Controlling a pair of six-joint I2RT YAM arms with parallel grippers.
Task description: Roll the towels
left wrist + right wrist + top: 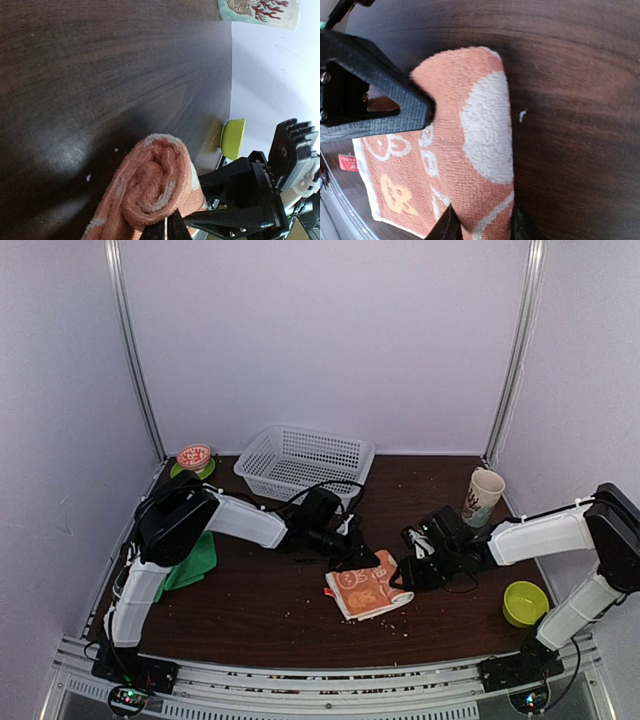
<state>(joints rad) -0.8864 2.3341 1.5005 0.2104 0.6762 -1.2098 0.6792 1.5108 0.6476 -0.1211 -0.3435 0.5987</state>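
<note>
Top view: the orange towel (368,590) lies mid-table (250,615), toward the front, betw. the two arms. Its right edge looks rolled over; the left part is flat w/ prints showing. The left gripper (357,560) sits at the towel's far edge and the right gripper (405,573) at its right edge. The green towel (190,562) is a loose heap at the left side, partly under the left arm, well apart from both grippers and apparently not started. Basket (305,460) at the back; cup (484,496) and bowl (524,602) on the right.

Left wrist view: the roll is seen end-on, w/ a few turns wound. Only a sliver of the arm's own finger shows at the bottom edge, but the gripper is closed.

Right wrist view: the right arm's fingers (449,226) stand one on each side of the rolled edge, touching it, but whether it's clamped on the cloth can't be told. A flat printed stretch lies beside the roll, not yet wound.

Judgement: orange approx. half rolled; green is all left to do.
</note>
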